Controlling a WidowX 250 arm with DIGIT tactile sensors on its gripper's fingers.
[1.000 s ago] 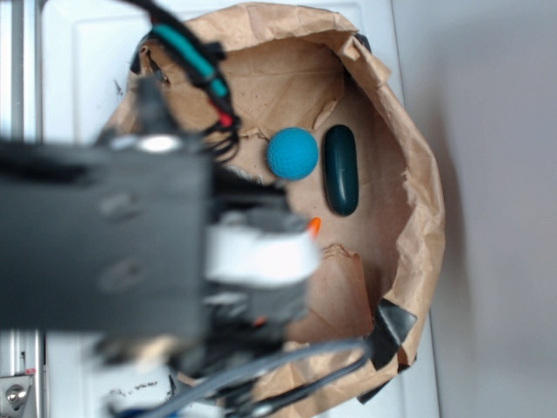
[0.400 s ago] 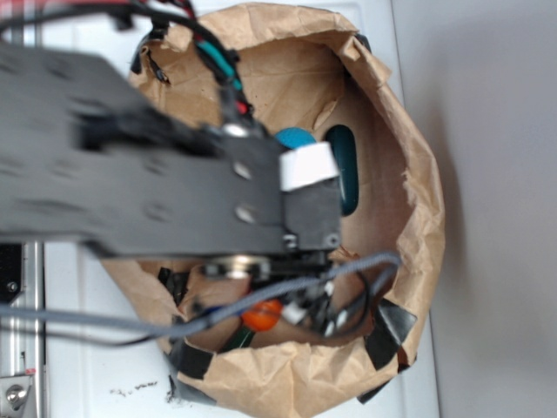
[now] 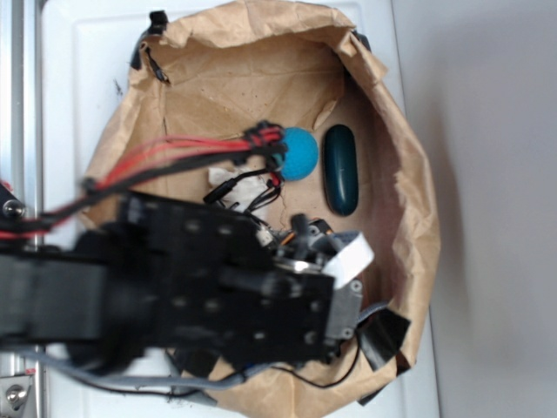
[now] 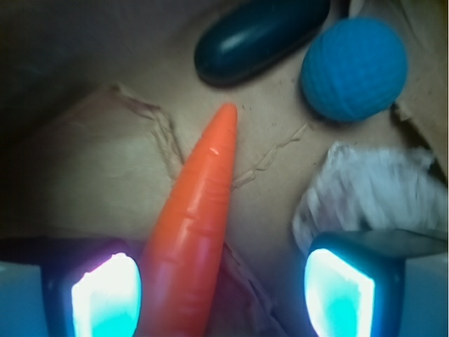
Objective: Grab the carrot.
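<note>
The gripper (image 4: pixel 223 281) has its jaws spread wide. The carrot (image 4: pixel 200 217) lies between them, close to the left jaw, its pointy end aimed away toward the green capsule (image 4: pixel 259 38)

— How many toys lie in the paper bag (image 3: pixel 409 218)?
— Three: one carrot (image 4: pixel 196 225), one blue ball (image 4: pixel 354 67), one dark green capsule (image 4: pixel 259 38).
— And bags?
— Just one.
</note>
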